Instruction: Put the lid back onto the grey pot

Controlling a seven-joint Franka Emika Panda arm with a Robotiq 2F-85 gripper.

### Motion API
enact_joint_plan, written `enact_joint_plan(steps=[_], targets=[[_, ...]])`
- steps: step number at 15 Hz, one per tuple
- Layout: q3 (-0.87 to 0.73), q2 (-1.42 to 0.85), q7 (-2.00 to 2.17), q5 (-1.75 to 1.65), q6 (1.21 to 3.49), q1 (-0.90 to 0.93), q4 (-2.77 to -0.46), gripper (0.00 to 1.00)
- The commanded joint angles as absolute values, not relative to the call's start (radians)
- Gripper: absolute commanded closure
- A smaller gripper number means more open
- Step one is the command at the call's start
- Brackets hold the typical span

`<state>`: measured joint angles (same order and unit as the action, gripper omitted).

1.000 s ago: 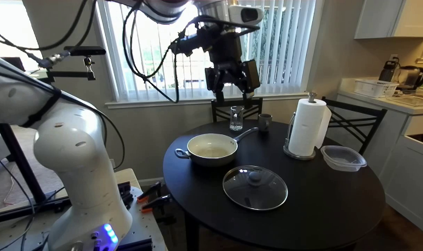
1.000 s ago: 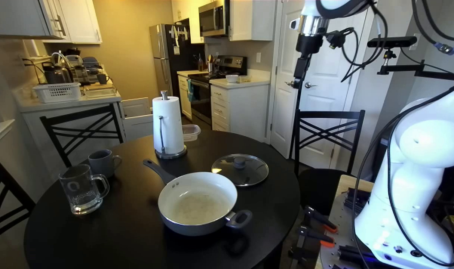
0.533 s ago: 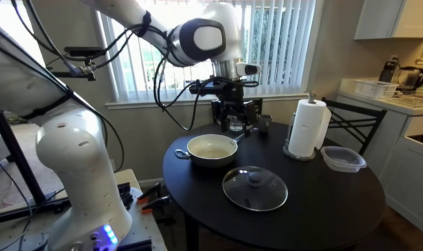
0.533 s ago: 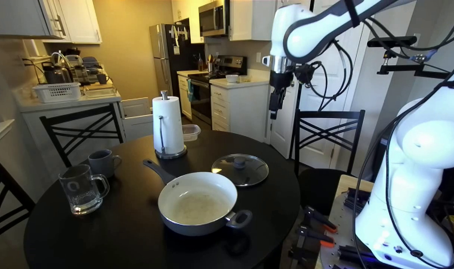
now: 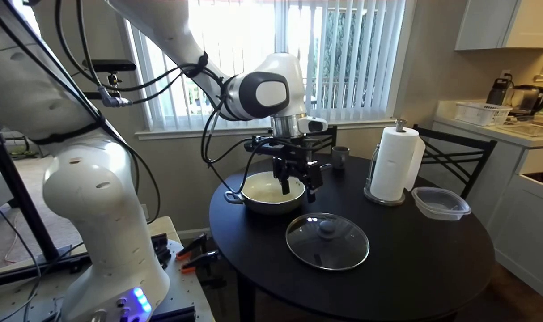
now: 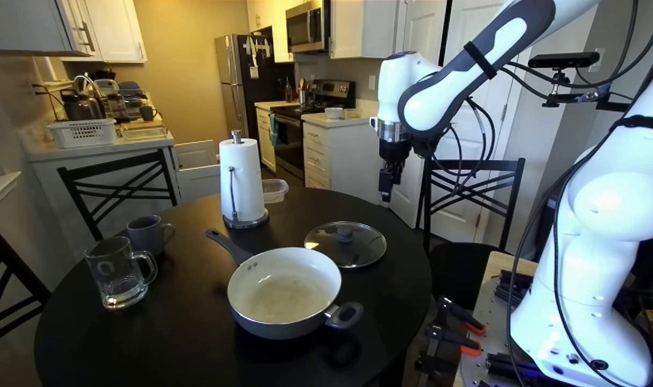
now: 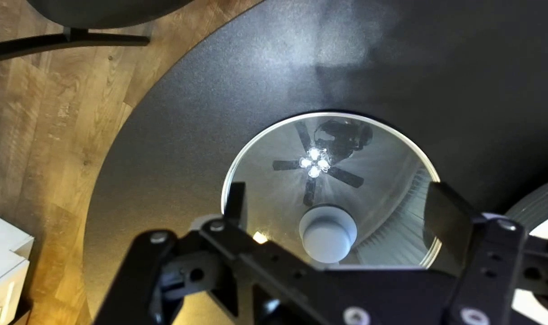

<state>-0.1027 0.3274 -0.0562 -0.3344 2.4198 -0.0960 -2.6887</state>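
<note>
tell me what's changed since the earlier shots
The open gripper has come down toward the lid. Nothing was taken hold of or let go. The lid, pot, glass mug, grey mug, plastic tub and paper towels stayed put.

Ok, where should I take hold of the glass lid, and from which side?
Likely by its centre knob, from straight above. The lid lies knob-up on the table, so the knob stands proud while the rim sits low. The gripper is open, and the wrist view shows the knob between its fingers.
</note>
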Motion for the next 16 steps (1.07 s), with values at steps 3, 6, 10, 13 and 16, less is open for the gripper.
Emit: enact_joint_plan(steps=[3, 6, 10, 13, 16], targets=[[-0.087, 0.323, -0.06, -0.328, 2.422, -0.114, -2.687, 0.0], [-0.086, 0.323, -0.06, -0.328, 2.422, -0.113, -2.687, 0.0], [-0.074, 0.267, -0.038, -0.271, 2.447, -0.08, -2.662, 0.0], [-0.064, 0.136, -0.024, -0.157, 2.522, -0.039, -2.62, 0.0], [-0.05, -0.04, 0.0, -0.078, 2.633, -0.022, -2.58, 0.0]])
